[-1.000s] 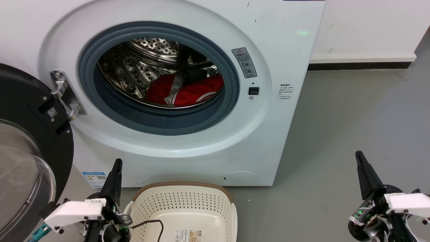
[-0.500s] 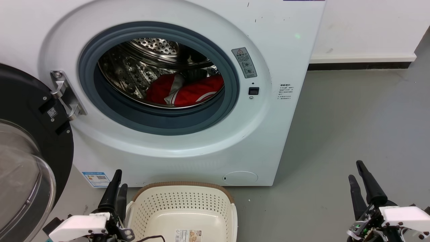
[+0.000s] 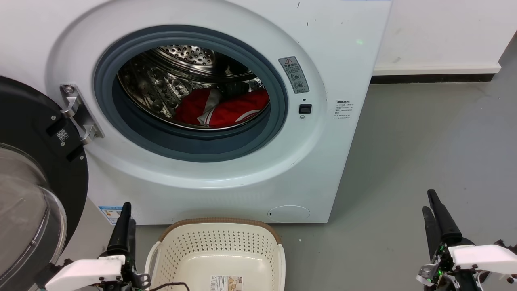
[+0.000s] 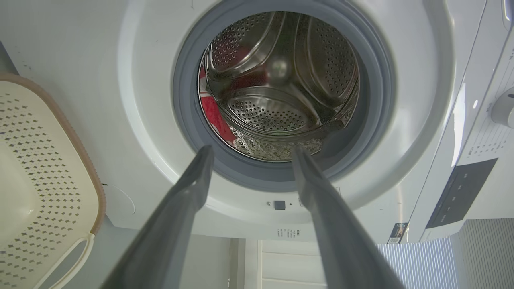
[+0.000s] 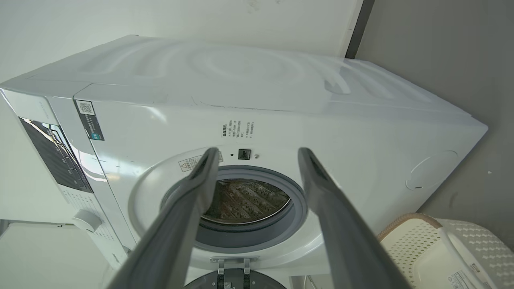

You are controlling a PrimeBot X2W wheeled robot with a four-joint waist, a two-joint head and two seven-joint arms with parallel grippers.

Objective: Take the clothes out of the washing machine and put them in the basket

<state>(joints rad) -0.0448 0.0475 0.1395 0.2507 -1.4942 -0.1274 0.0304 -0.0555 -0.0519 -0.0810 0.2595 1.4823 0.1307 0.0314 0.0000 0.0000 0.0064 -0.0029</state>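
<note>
Left claw (image 4: 252, 149) and right claw (image 5: 259, 149) are hovering wide and empty; the clothes (image 3: 226, 109) are looking soft and light, best pinched at a raised fold.

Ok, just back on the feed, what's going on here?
Nothing is out yet. The washing machine has its door swung open, and the red clothes lie in the drum. The left end effector and right end effector are both open and holding nothing, low on either side of the basket, which sits on the floor in front with no clothes in it.
</note>
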